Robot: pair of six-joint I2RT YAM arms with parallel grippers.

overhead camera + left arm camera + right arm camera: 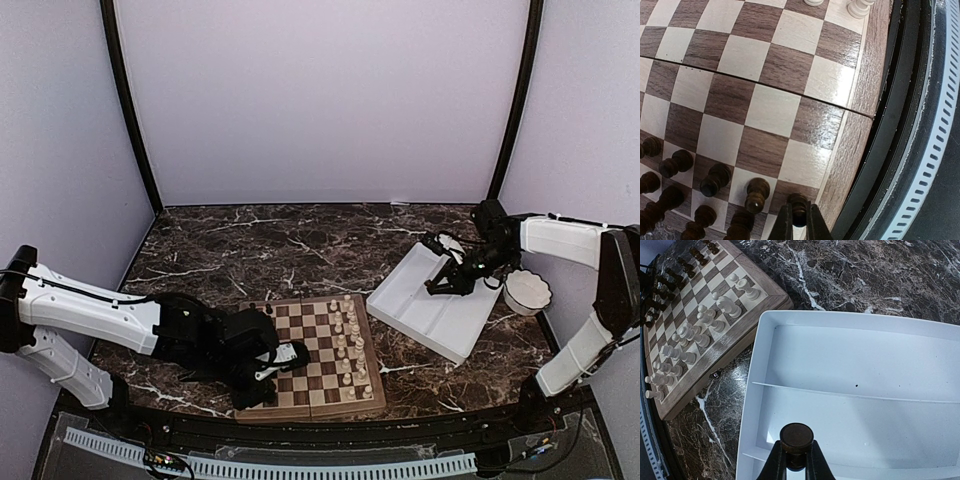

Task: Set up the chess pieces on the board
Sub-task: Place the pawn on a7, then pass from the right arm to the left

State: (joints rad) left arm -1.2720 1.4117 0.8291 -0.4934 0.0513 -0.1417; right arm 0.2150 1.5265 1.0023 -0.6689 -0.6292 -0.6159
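The board (312,345) lies at the table's near edge, also in the left wrist view (765,107) and the right wrist view (758,308). Several dark chess pieces (714,180) stand in rows on its left side. My left gripper (799,220) is shut on a dark piece (798,204) at the board's near edge, one square in from the corner, low over the board (268,372). My right gripper (796,460) is shut on another dark piece (796,436), its round base facing the camera, held above the white tray (850,340). In the top view this gripper (440,286) hovers over the tray.
Cream-white pieces (350,338) fill two rows on the board's right side, also seen in the right wrist view (700,335). The white divided tray (425,330) lies right of the board. A white bowl (527,292) stands beside the tray. A black rail (900,125) runs along the table's near edge.
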